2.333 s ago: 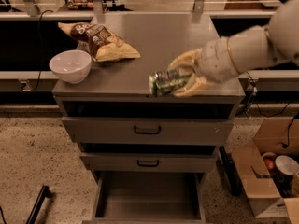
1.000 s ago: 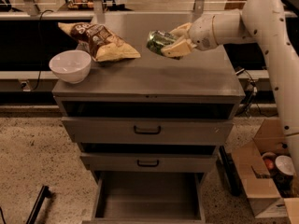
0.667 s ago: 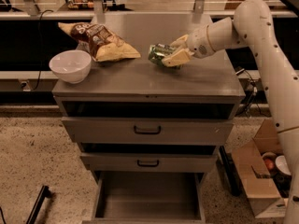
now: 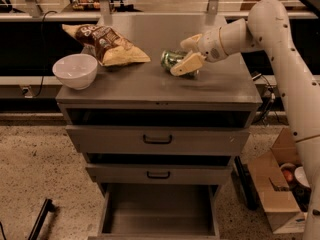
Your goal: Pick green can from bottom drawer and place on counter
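Note:
The green can (image 4: 168, 58) lies on its side on the counter (image 4: 150, 85), right of the middle. My gripper (image 4: 178, 58) reaches in from the right, and its two pale fingers (image 4: 186, 64) are open around the can's right end. The can rests on or just above the counter top. The bottom drawer (image 4: 157, 215) is pulled open below, and its grey tray shows nothing inside.
A white bowl (image 4: 75, 70) stands at the counter's front left. A chip bag (image 4: 107, 44) lies behind it, left of the can. Two upper drawers with black handles (image 4: 157, 139) are shut. A cardboard box (image 4: 279, 184) sits on the floor to the right.
My gripper carried the can from the counter's front right edge up and back toward the middle, then lowered it onto the counter top near the chip bag.

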Controlling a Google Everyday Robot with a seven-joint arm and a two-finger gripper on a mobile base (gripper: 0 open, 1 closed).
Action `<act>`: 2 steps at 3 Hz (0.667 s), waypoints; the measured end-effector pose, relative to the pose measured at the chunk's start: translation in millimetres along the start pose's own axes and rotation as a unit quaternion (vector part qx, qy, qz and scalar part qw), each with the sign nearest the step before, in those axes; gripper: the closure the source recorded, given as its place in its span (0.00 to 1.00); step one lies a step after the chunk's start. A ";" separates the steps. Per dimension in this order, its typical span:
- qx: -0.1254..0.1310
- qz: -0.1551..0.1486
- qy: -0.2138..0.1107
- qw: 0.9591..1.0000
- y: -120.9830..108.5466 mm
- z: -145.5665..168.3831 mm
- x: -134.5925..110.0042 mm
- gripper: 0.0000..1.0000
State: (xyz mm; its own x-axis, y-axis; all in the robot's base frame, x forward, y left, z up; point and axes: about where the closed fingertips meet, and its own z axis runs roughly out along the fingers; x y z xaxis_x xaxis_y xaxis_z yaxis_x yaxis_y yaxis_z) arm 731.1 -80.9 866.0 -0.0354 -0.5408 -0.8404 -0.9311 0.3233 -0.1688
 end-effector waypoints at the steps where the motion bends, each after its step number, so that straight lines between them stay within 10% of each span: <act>1: 0.000 0.000 0.000 1.000 0.1 0.3 0.0 0.00; 2: 0.003 0.000 0.007 1.000 2.2 -3.5 4.2 0.00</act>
State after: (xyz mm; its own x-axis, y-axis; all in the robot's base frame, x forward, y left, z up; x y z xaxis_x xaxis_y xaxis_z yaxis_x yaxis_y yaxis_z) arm 727.7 -85.2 863.8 -0.0402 -0.5512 -0.8334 -0.9291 0.3275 -0.1718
